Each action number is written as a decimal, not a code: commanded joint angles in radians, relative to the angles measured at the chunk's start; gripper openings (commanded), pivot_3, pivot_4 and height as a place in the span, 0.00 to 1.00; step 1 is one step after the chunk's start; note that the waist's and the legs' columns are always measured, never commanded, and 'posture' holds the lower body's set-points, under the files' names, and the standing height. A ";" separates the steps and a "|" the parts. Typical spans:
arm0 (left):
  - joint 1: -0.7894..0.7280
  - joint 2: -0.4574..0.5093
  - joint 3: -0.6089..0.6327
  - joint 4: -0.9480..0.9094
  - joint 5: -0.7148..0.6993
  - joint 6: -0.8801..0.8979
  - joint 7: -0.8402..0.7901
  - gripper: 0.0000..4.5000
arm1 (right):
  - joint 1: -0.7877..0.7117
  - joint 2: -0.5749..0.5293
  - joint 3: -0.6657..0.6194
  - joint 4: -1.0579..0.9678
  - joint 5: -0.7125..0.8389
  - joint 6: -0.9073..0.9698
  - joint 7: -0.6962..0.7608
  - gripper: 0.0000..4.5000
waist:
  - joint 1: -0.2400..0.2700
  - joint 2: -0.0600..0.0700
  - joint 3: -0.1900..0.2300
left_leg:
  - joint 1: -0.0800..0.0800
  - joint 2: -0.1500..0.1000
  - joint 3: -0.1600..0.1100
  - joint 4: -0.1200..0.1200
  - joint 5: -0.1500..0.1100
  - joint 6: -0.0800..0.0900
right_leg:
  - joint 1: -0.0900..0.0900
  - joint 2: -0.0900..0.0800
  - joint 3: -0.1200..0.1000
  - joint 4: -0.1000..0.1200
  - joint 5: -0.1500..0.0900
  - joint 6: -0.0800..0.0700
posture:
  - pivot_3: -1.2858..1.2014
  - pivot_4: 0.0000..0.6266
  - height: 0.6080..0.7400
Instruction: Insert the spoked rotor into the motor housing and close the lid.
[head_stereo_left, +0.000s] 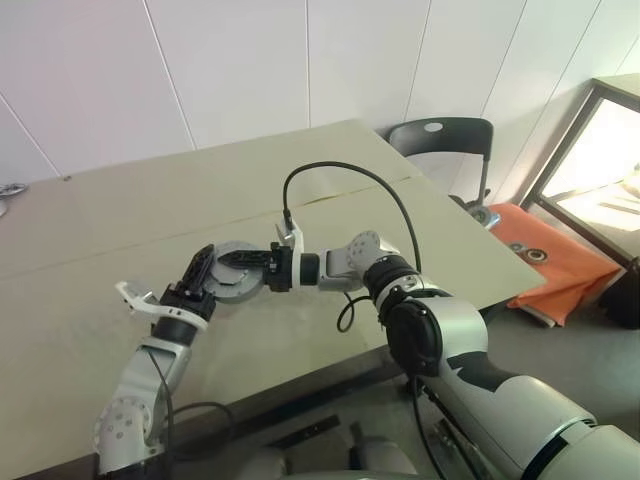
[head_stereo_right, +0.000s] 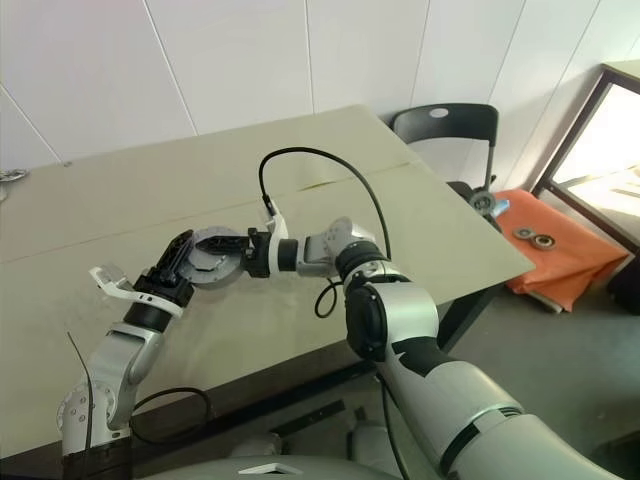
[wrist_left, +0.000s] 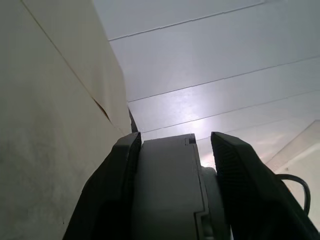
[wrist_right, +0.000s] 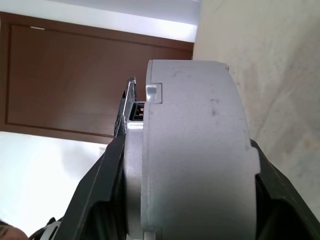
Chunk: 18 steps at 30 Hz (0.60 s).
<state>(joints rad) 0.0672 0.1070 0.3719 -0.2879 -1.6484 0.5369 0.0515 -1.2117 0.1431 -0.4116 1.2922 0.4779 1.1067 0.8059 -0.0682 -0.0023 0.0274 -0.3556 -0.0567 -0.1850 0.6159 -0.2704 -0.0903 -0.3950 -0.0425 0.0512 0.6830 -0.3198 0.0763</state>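
Note:
A round, squat grey motor housing hangs a little above the beige table, held flat between both grippers. My left gripper grips it from the near left side, and its two black fingers press on the housing's flat faces. From the right, my right gripper is shut across the same part. The right wrist view shows a seam around the housing, between a thick half and a thin one. I cannot tell whether the thin half is the lid. The spoked rotor is hidden.
A black cable arcs over my right wrist. A dark chair stands past the table's far right corner. An orange mat with small round parts lies over a low stand to the right. The table's near edge runs below my arms.

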 joint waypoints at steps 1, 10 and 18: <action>-0.024 0.007 -0.024 -0.049 -0.041 0.025 -0.007 0.43 | -0.015 0.017 -0.015 -0.015 0.017 -0.008 -0.015 0.52 | 0.000 0.000 0.000 | 0.000 0.000 0.000 0.000 0.000 0.000 | 0.000 0.000 0.000 0.000 0.000 0.000 | 0.52 0.00 1.00; -0.014 0.014 -0.014 -0.036 -0.054 0.031 -0.033 0.42 | -0.013 0.021 -0.020 -0.015 0.021 -0.012 -0.028 0.52 | 0.000 0.000 0.000 | 0.000 0.000 0.000 0.000 0.000 0.000 | 0.000 0.000 0.000 0.000 0.000 0.000 | 0.52 0.00 1.00; -0.017 0.014 -0.015 -0.030 -0.073 0.034 -0.036 0.42 | -0.019 0.016 -0.034 -0.013 0.040 0.018 -0.013 0.52 | 0.000 0.000 0.000 | 0.000 0.000 0.000 0.000 0.000 0.000 | 0.000 0.000 0.000 0.000 0.000 0.000 | 0.52 0.00 1.00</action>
<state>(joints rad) 0.0685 0.1130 0.3769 -0.2643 -1.6918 0.5418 0.0479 -1.2109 0.1472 -0.4231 1.2928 0.4866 1.1138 0.7851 -0.0682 -0.0024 0.0274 -0.3556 -0.0568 -0.1849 0.6159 -0.2704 -0.0903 -0.3949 -0.0425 0.0512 0.6831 -0.3198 0.0763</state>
